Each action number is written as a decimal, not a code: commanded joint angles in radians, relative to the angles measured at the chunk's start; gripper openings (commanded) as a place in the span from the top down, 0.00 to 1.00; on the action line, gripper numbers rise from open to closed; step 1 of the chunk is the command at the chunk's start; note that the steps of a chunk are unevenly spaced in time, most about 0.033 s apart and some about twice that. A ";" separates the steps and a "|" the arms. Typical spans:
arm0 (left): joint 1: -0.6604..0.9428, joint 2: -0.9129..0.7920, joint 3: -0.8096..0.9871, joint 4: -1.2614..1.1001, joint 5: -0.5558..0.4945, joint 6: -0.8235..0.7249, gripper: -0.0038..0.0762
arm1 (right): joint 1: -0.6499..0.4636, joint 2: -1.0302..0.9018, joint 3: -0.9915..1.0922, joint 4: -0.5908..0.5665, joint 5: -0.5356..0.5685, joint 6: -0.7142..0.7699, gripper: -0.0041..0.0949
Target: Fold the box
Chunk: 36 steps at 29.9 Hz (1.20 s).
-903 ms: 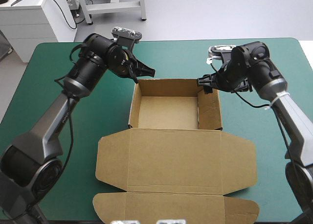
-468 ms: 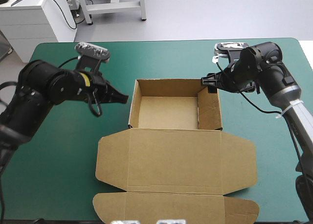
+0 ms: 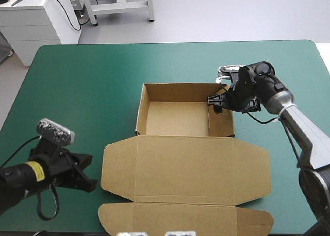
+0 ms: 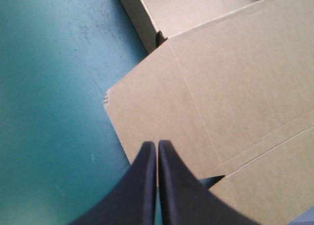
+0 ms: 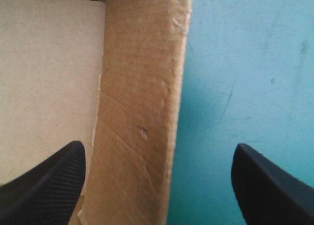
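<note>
Right, the matte brown board box [image 3: 185,166] sits mid-table on the teal-green cover [image 3: 77,91]: far half is a square tray with raised walls and bare floor, lid and creased flaps flat toward the near edge; right gripper [image 3: 214,103] spread wide, straddling the tray's right wall, holding nothing; left gripper [image 4: 157,145] closed, empty, at the lid's left flap, with bare cover to its left.

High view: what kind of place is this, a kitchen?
Probably a robot lab, not a kitchen: the left gripper and right gripper, on robot arms, are at a brown box on a teal-green table.
</note>
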 commanded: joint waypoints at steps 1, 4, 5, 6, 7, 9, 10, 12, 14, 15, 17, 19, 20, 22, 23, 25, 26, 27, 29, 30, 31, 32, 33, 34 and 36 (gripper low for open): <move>-0.003 -0.113 0.079 0.011 -0.077 0.006 0.96 | -0.002 -0.004 -0.021 0.009 -0.057 -0.007 0.20; -0.003 -0.201 0.180 0.039 -0.088 0.006 0.96 | -0.002 0.025 -0.009 0.019 -0.074 -0.007 0.20; -0.003 -0.231 0.214 0.041 -0.103 0.006 0.96 | -0.002 0.034 -0.005 0.022 -0.076 -0.007 0.20; -0.003 -0.254 0.241 0.041 -0.124 0.006 0.96 | -0.002 0.047 -0.006 0.022 -0.074 -0.007 0.20; -0.003 -0.281 0.273 0.039 -0.146 0.006 0.96 | -0.002 0.055 -0.006 0.022 -0.074 -0.007 0.20; -0.003 -0.326 0.326 0.037 -0.183 0.006 0.96 | -0.002 0.075 -0.006 0.023 -0.073 -0.007 0.20; -0.003 -0.348 0.351 0.037 -0.197 0.006 0.96 | 0.000 0.083 -0.006 0.023 -0.073 -0.010 0.21; -0.003 -0.388 0.390 0.037 -0.215 0.006 0.96 | 0.000 0.085 -0.006 0.027 -0.077 -0.015 0.23; -0.003 -0.419 0.411 0.037 -0.226 0.006 0.96 | 0.000 0.083 -0.008 0.025 -0.079 -0.015 0.32; -0.003 -0.429 0.416 0.037 -0.229 0.006 0.96 | 0.000 0.083 -0.008 0.017 -0.079 -0.015 0.36; -0.003 -0.445 0.420 0.037 -0.233 0.006 0.96 | 0.000 0.083 -0.009 0.012 -0.065 -0.015 0.50; -0.003 -0.450 0.421 0.037 -0.230 0.006 0.96 | 0.000 0.083 -0.009 0.010 -0.052 -0.031 0.67; -0.003 -0.450 0.421 0.037 -0.230 0.006 0.96 | 0.000 0.083 -0.009 0.010 -0.046 -0.043 0.78; -0.003 -0.450 0.423 0.037 -0.233 0.006 0.96 | 0.000 0.076 -0.015 0.010 -0.031 -0.053 0.98; -0.003 -0.450 0.423 0.037 -0.235 0.006 0.96 | 0.000 0.071 -0.020 0.000 -0.026 -0.053 0.97; -0.003 -0.450 0.423 0.037 -0.236 0.006 0.96 | -0.002 0.051 -0.043 -0.029 -0.016 -0.053 0.98; -0.003 -0.450 0.423 0.037 -0.236 0.006 0.96 | -0.002 0.040 -0.063 -0.049 -0.011 -0.053 0.98; -0.003 -0.450 0.423 0.037 -0.236 0.006 0.96 | -0.003 0.026 -0.087 -0.066 -0.004 -0.053 0.98; -0.003 -0.450 0.423 0.037 -0.236 0.006 0.96 | -0.017 -0.001 -0.145 -0.082 0.010 -0.053 0.98; -0.003 -0.450 0.423 0.037 -0.236 0.006 0.96 | -0.032 -0.014 -0.178 -0.082 0.025 -0.060 0.98; -0.003 -0.450 0.423 0.037 -0.236 0.006 0.96 | -0.045 -0.023 -0.214 -0.082 0.038 -0.073 0.98; -0.003 -0.450 0.423 0.034 -0.236 0.006 0.96 | -0.064 -0.029 -0.252 -0.082 0.054 -0.089 0.98; -0.003 -0.450 0.423 0.032 -0.236 0.006 0.96 | -0.087 -0.038 -0.290 -0.082 0.072 -0.105 0.98; -0.003 -0.450 0.423 0.032 -0.236 0.006 0.96 | -0.108 -0.038 -0.315 -0.084 0.090 -0.112 0.98; -0.003 -0.450 0.423 0.032 -0.236 0.006 0.96 | -0.169 -0.039 -0.403 -0.091 0.135 -0.139 0.98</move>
